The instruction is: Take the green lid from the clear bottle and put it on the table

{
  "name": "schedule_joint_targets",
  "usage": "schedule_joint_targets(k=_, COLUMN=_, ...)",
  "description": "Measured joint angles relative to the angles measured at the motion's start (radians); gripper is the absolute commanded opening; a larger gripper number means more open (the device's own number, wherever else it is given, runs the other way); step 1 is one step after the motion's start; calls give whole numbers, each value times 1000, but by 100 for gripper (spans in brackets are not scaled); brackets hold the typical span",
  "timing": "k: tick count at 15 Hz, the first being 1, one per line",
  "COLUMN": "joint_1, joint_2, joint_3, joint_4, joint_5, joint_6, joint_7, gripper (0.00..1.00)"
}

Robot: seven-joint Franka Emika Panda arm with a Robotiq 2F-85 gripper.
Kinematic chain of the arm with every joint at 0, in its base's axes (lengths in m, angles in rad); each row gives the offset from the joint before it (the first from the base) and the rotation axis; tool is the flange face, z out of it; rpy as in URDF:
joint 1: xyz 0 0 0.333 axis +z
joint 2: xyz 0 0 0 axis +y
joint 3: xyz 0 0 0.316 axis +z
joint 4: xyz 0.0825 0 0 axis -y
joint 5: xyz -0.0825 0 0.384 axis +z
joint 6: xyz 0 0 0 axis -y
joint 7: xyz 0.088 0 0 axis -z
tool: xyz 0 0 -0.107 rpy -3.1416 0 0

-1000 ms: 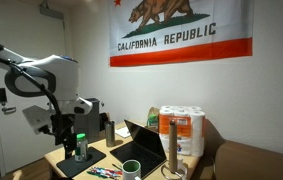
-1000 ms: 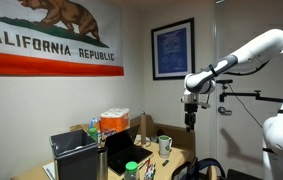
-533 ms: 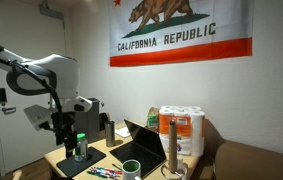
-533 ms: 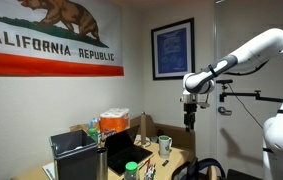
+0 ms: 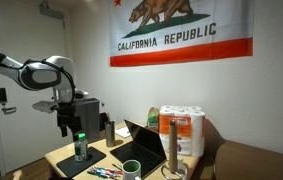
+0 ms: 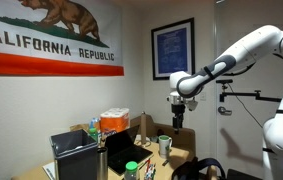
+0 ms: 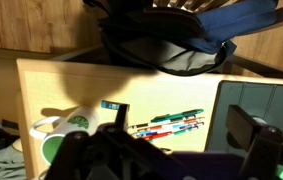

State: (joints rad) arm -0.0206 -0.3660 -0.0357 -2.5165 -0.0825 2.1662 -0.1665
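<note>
In an exterior view the clear bottle [image 5: 80, 151] stands upright on a dark mat at the near-left end of the table [image 5: 57, 160]. The green lid [image 5: 80, 137] sits on its neck. My gripper [image 5: 69, 126] hangs off to one side of the lid, well above its height and not around it. It also shows over the table's end in an exterior view [image 6: 178, 122]. In the wrist view my fingers [image 7: 166, 150] are spread wide with nothing between them. That view shows the green lid at its bottom right edge, and the tabletop [image 7: 131, 85].
A green-and-white cup [image 7: 66, 125] and several pens [image 7: 166, 122] lie below my gripper, with a dark tablet [image 7: 256, 100] beside them and a backpack [image 7: 171, 35] past the table edge. A laptop [image 5: 144, 145], dark flask [image 5: 109, 131] and paper towel rolls [image 5: 186, 130] crowd the table.
The arm has swung and changed its pose. My gripper has shifted sideways over the table end and now hangs well above the lid's height and off to one side. Bottle and lid have not moved.
</note>
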Motion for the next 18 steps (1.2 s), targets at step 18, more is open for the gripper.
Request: schedule_joint_targets(k=18, joint_1=127, joint_2=322, joint_3=215, joint_4=155, joint_5=-114, joint_6=239, joint_7=386, gripper=100)
